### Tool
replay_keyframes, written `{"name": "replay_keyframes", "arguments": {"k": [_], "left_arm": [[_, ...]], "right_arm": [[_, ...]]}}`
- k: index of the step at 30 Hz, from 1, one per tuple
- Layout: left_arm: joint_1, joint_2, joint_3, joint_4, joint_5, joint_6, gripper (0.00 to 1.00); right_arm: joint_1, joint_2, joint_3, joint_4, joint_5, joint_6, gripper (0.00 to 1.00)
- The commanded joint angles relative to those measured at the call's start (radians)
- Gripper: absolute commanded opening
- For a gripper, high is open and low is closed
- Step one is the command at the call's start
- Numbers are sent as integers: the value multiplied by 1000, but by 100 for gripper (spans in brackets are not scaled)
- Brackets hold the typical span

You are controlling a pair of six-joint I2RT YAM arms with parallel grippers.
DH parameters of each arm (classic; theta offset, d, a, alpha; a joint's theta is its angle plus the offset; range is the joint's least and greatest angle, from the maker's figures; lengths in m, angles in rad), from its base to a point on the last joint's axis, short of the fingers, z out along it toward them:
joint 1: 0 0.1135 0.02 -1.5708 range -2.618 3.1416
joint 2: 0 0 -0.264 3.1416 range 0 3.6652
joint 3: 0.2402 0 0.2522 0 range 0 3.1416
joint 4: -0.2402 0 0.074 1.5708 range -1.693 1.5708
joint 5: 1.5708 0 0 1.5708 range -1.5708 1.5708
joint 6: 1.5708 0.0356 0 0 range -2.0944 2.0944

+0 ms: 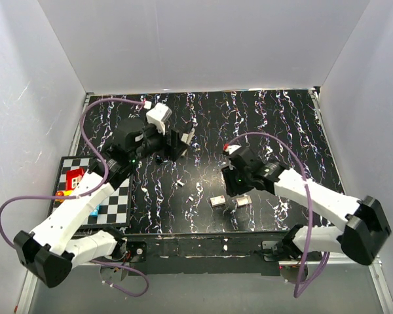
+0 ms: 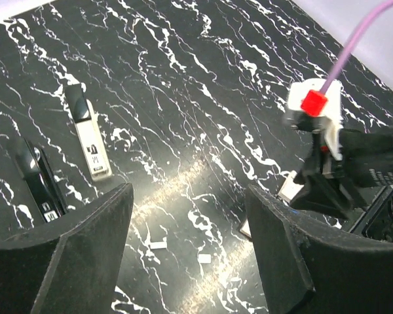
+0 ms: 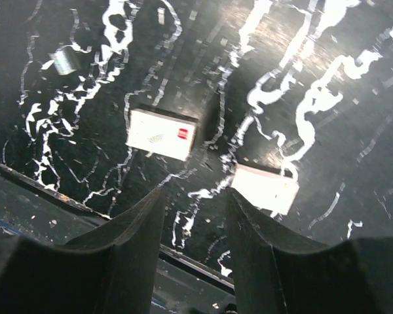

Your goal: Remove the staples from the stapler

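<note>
Honestly nothing legible here. The white box [image 3: 162, 134] has a red logo patch plus faint grey print, too blurry to read. The black stapler [image 2: 39, 180] has a tiny white label and the pale stapler [image 2: 90, 134] some dark marks, both unreadable. The checkered mat [image 1: 118, 204] has a red object on it, and I can't tell if there's lettering.

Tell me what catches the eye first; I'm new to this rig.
The black, white-veined tabletop dominates, with two small white boxes near its front edge by the open right claw. Farther back, left of centre, a dark stapler and a pale stapler lie beside the open left claw; a checkerboard mat sits at the left edge.
</note>
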Motion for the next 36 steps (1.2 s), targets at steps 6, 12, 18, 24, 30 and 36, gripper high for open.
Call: {"name": "replay_keyframes", "arguments": {"k": [6,12,18,24,30,36], "left_arm": [[2,-208,-171,16,-43,1,69],[2,-342,-284,76,-73,25,70],[2,-420,-343,116,-98,16,73],[2,-408,-333,96,-118,13,73],[2,-405,-332,98,-118,11,73],[2,-394,-332,99,-110,10,73]], "right_arm": [[165,267,230,46,-39,-161,55],[210,405,352,49,-128,-273,61],[222,501,422,61,-189,-323,65],[234,610,508,38,-174,-317,65],[242,684,556,17,-168,-297,65],[254,733,593,-1,-168,-290,64]]}}
